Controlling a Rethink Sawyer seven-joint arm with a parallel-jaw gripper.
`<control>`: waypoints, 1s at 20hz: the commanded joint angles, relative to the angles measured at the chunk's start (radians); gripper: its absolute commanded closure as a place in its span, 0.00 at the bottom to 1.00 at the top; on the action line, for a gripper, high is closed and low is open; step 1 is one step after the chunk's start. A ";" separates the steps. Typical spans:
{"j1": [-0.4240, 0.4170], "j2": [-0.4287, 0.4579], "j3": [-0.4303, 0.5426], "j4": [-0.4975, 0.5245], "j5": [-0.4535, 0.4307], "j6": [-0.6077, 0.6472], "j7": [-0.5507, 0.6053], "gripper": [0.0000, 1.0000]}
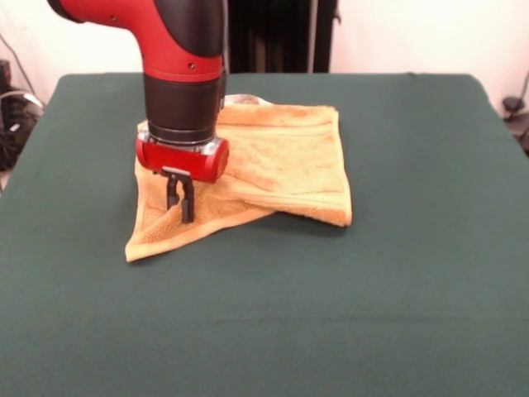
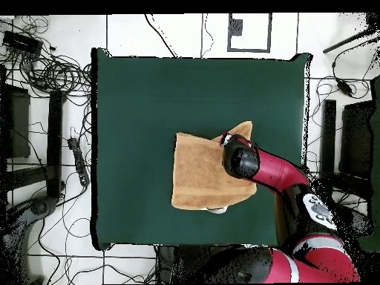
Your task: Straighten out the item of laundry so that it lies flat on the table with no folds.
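The golden-orange towel (image 1: 289, 157) lies rumpled on the green table (image 1: 413, 289), left of centre. One part is folded over along the front, and a corner points toward the front left. My gripper (image 1: 180, 203) stands straight down on the towel's left part. Its fingers are close together, pinching a raised ridge of cloth. In the overhead view the towel (image 2: 197, 174) lies right of the table's (image 2: 133, 111) middle. There the arm's wrist (image 2: 239, 159) sits over the towel's right edge and hides the gripper.
A small shiny grey object (image 1: 245, 100) peeks out behind the towel's far edge; it also shows in the overhead view (image 2: 217, 210). Cables and equipment lie on the floor around the table (image 2: 52, 74).
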 commanded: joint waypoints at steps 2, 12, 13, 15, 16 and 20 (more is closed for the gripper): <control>0.006 -0.012 0.124 -0.048 -0.024 0.031 0.051 1.00; 0.009 -0.009 0.122 -0.045 -0.034 0.014 0.049 1.00; 0.008 -0.009 0.123 -0.043 -0.037 0.010 0.048 1.00; 0.005 -0.009 0.126 -0.040 -0.039 0.004 0.050 1.00; 0.003 -0.009 0.128 -0.039 -0.039 0.001 0.051 0.00; 0.001 -0.010 0.130 -0.037 -0.043 -0.005 0.051 0.00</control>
